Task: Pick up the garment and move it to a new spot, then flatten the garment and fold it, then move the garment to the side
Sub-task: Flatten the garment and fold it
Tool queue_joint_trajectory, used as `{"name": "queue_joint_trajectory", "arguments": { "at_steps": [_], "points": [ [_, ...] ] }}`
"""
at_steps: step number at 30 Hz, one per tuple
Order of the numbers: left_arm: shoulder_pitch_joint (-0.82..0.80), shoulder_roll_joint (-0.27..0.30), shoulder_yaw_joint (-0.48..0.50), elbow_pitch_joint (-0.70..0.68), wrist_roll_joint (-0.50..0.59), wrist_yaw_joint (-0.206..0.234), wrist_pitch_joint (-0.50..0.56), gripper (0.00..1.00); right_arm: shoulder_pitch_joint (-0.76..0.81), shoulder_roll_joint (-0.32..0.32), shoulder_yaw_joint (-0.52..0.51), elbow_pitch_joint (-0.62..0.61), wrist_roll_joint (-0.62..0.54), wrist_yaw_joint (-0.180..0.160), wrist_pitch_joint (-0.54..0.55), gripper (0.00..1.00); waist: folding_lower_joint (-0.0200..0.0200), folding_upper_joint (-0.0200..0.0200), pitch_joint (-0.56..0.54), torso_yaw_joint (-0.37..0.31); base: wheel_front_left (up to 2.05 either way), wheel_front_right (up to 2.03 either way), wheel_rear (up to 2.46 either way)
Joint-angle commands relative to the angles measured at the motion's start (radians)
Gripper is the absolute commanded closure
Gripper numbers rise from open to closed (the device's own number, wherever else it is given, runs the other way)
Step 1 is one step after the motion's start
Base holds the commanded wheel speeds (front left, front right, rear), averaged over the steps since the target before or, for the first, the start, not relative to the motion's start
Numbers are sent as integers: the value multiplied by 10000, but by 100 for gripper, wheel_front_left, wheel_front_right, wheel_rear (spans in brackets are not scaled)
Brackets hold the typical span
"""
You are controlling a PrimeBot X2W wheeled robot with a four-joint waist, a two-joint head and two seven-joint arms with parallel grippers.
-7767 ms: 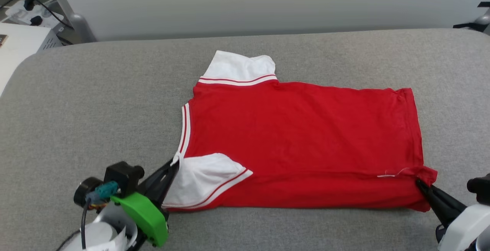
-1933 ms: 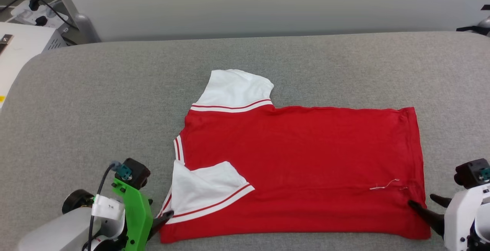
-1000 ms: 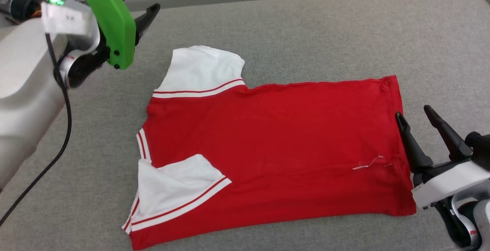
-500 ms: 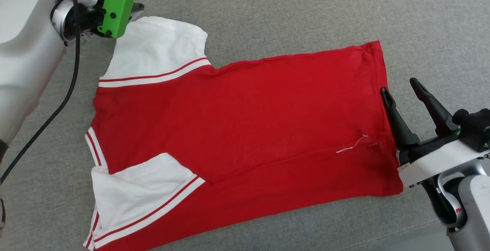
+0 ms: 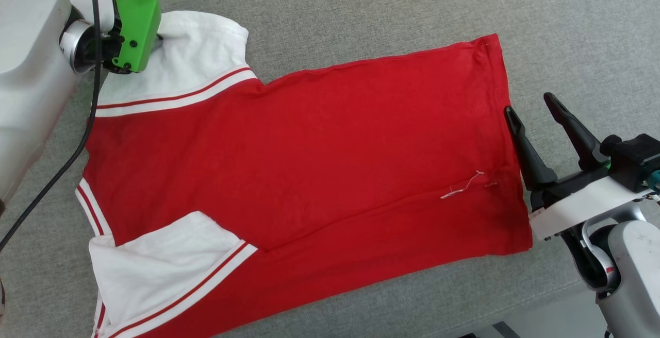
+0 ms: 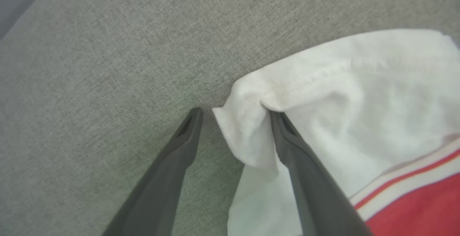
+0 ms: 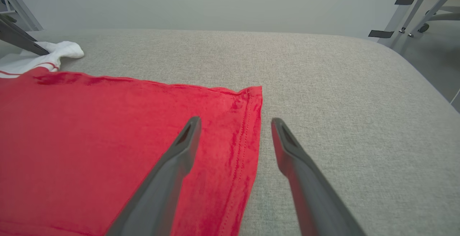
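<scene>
**Head view: red jersey lying on the bench, left tool and right tool both open at its ends**

The jersey lies lengthwise across the grey fabric-covered bench. Its near long side is folded over, so one white sleeve rests on the red body. The other sleeve sticks out at the far left.

The knit looks thin, light and limp, so it would likely sag and crease if lifted by one point. The stitched sleeve edge and the bottom hem seem the firmest places to pinch.

The left arm reaches far forward, its green mount over the far sleeve. In the left wrist view the fingers stand wide apart, with the sleeve's bunched corner between them and one finger against the cloth; nothing is clamped.

The right arm comes in low from the right. Its tool is spread wide astride the hem, one finger over red cloth and the other over bare bench, and it holds nothing.
</scene>
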Motion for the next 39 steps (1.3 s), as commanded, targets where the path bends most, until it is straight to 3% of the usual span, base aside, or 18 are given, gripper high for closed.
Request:
{"name": "queue_joint_trajectory", "arguments": {
  "at_steps": [1,7,15,19,29,34,39],
  "points": [
    [550,-14,-244,-3,37,-30,164,100,-246,-39,37,31,47,-7,-91,0,-1,0,-5,23,0,0,0],
    [519,106,-259,-307,-99,-31,-475,100,-594,-220,-76,-24,0,-7,-139,0,-1,0,-130,128,0,0,0],
    [348,460,-232,-1510,-260,-32,-1997,100,-1537,-1269,-353,-231,219,-7,520,0,-1,0,-559,524,0,0,0],
    [379,771,-332,-2276,-99,-32,-2531,100,-2132,-1980,-100,-359,528,-7,1528,0,-1,0,-675,831,0,0,0],
    [660,882,-424,-3371,192,-32,-3388,100,-3613,-4039,2177,334,2828,-7,5990,0,-1,0,-655,1538,0,0,0],
    [606,894,-451,-3657,455,-32,-3594,100,-4564,-4447,3266,773,3513,-7,7684,0,-1,0,-486,1815,0,0,0],
    [571,788,-457,-3908,612,64,-3730,100,-5347,-4104,3879,1618,3866,-7,8349,0,-1,0,-311,2074,0,0,0]
  ]
}}
